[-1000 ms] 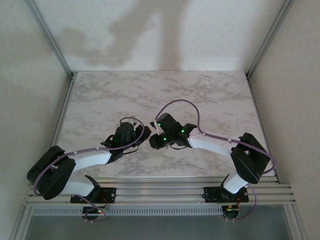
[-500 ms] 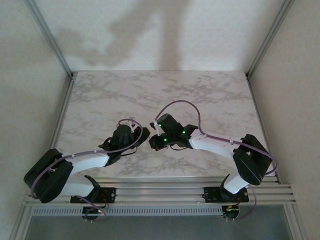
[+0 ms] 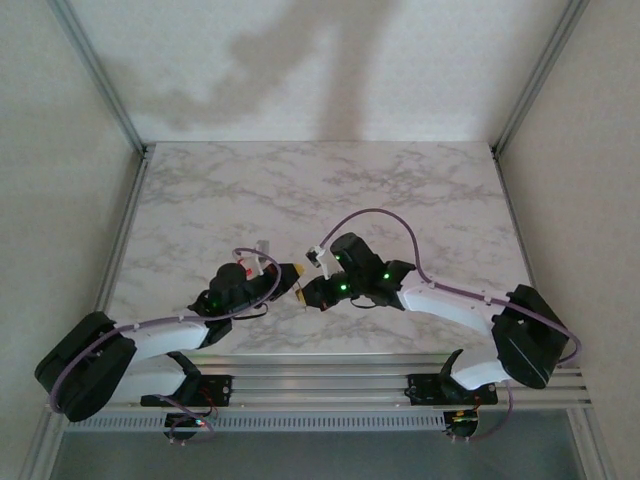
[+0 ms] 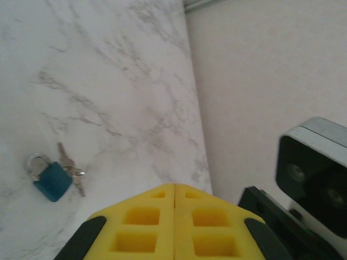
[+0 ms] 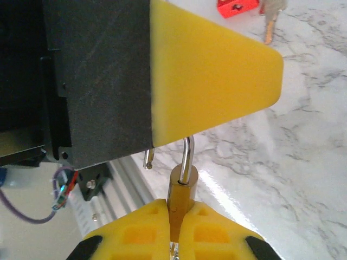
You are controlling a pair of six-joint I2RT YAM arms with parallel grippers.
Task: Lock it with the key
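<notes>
A brass padlock (image 5: pixel 181 190) stands upright between the yellow fingers of my right gripper (image 5: pixel 173 203), which is shut on its body. Its steel shackle (image 5: pixel 187 155) is open, with the free end (image 5: pixel 148 160) hanging clear of the body. The shackle's top is hidden behind a yellow finger (image 5: pixel 217 70) of my left gripper. That left gripper (image 4: pixel 174 187) is shut with nothing visible between its pads. In the top view the left gripper (image 3: pixel 288 272) and right gripper (image 3: pixel 304 291) meet tip to tip near the front middle of the table. I cannot make out this padlock's key.
A blue padlock (image 4: pixel 50 182) with keys (image 4: pixel 72 172) lies on the marble table (image 4: pixel 108 81). A red padlock (image 5: pixel 236 5) with a key (image 5: pixel 270 26) lies beyond the left gripper. The aluminium rail (image 3: pixel 320 380) runs along the near edge and walls enclose the table.
Both arms have drawn back toward the near edge, keeping their grippers together. The right gripper has tightened on the brass padlock. The left gripper has stayed shut.
</notes>
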